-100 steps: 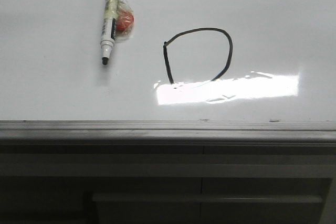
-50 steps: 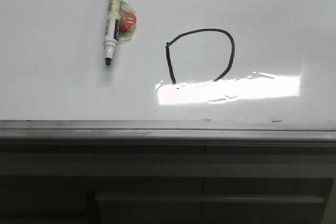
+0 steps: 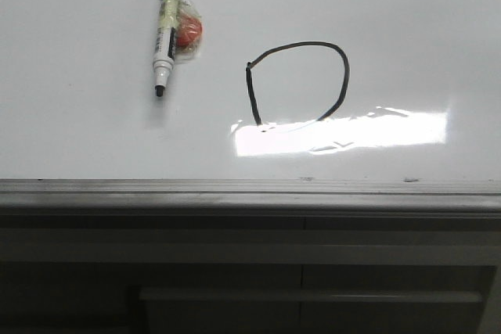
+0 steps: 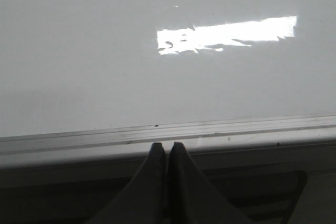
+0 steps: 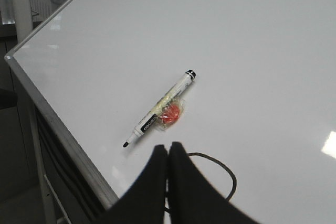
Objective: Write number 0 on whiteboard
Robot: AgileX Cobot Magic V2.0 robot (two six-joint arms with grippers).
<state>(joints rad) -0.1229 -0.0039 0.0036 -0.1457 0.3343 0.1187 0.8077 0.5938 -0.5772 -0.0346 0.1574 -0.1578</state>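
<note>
Front view against the earlier frames: marker and loop sit a hair off their prior positions, more like camera jitter than real motion; nothing else changed.

Left to right: marker [image 3: 168,27] lies uncapped on the whiteboard [image 3: 78,131], tip toward the rail, an orange lump [image 3: 188,33] taped to its barrel. Right of it, the number 0 [image 3: 299,82], a D-like loop whose lower part runs into the glare.

Left gripper [image 4: 163,153]: fingers pressed together, empty, at the rail. Right gripper [image 5: 168,158]: likewise closed, empty, above the loop.

Judgement: writing done, marker set down; only retreat remains.
</note>
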